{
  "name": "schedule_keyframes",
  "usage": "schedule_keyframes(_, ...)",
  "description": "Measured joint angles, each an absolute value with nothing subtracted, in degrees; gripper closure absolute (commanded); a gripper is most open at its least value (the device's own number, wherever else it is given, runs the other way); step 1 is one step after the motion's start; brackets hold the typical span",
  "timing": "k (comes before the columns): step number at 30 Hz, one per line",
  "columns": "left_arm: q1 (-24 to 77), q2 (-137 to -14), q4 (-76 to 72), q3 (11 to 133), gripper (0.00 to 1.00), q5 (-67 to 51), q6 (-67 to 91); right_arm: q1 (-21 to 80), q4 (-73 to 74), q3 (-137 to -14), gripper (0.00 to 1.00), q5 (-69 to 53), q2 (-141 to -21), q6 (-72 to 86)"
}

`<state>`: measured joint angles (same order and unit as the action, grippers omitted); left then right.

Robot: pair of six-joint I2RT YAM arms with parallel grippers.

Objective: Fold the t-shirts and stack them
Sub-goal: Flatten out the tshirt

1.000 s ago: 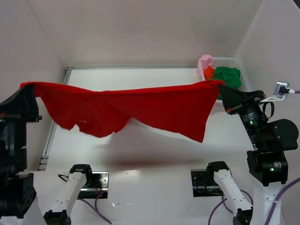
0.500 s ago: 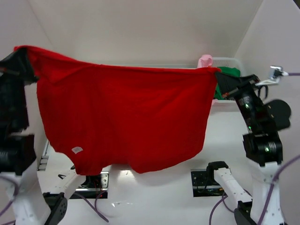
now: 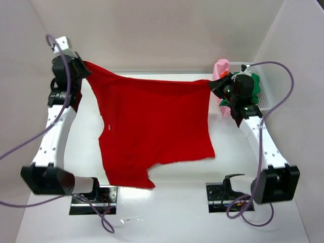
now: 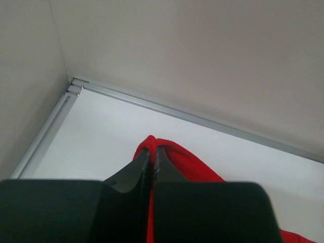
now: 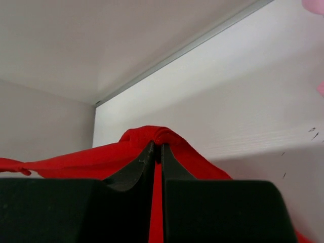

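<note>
1. Nearest the arm bases, the bare surface (image 3: 167, 212) lies in front of the red t-shirt (image 3: 152, 126). The shirt's near hem droops lowest here and looks to rest on the surface, though from above I cannot be sure it touches.
2. The body of the shirt runs from that hem up to two held corners, sagging between them. It reads as light, limp cloth with no stiffness. It will drape, crease and slide under its own weight, and nothing about it is fragile.
3. At the far left, the left end effector (image 3: 83, 68) is pressed together on one corner. In the wrist view, red cloth bulges out past its fingertips (image 4: 146, 157).
4. At the far right, the right end effector (image 3: 215, 87) likewise pinches the opposite corner, with a roll of fabric bunched over its fingertips (image 5: 148, 152). The shirt hangs from these two pinches alone.
5. Judged from this, corners and seams are the places to hold. A pinch in mid-panel would only gather slack. Even tension between both holds should keep the panel flat for folding, and an uneven pull would skew it.
6. Farthest right, the basket (image 3: 270, 98) holds the pink t-shirt (image 3: 221, 68) and green t-shirt (image 3: 254, 81), which are crumpled together. Each will need its corners found before it can be spread.
</note>
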<state>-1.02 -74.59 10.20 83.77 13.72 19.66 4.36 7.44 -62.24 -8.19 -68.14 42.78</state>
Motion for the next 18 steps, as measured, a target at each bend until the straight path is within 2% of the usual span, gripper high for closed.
schedule_keyframes(5,-1.13,-84.99,6.28,84.53,1.00,13.37,19.81,4.34,2.68,-64.66,1.00,-7.46,-79.22,42.33)
schedule_keyframes(10,-1.98,-92.51,6.17,90.19,1.00,12.12,19.81,4.34,2.13,-72.75,1.00,-7.14,-87.94,41.39)
schedule_keyframes(14,-2.33,-93.10,6.83,97.27,1.00,11.16,19.77,4.34,2.33,-80.29,1.00,-6.85,-88.53,39.68)
schedule_keyframes(18,-2.33,-87.46,7.64,100.40,1.00,9.89,19.77,4.34,2.66,-82.94,1.00,-6.22,-82.28,38.39)
